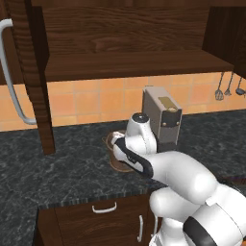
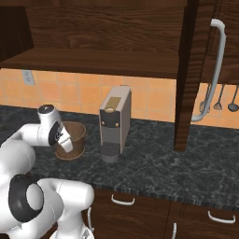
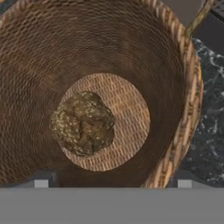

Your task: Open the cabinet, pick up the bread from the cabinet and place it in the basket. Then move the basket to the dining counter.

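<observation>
Down on the woven floor of the basket (image 3: 175, 109) lies the bread (image 3: 83, 123), a lumpy brown roll, free of the fingers. Above it the gripper (image 3: 113, 181) hangs with jaws spread wide, empty. Outward, the basket stands on the black speckled worktop (image 2: 154, 163) just beside the coffee machine (image 2: 115, 122), under the cabinet (image 1: 120, 43) with its doors open.

The cabinet (image 1: 120, 38) hung over the black worktop, dark brown wood, its doors swung open with long silver bar handles, its shelf bare. The basket (image 2: 74, 140) stood upright on the worktop just beside the coffee machine, small, round, brown and woven, with a thick rim. The bread (image 3: 83, 123), a lumpy brownish round piece with pale speckles, lay on the basket's woven floor, left of its middle in the hand view.
</observation>
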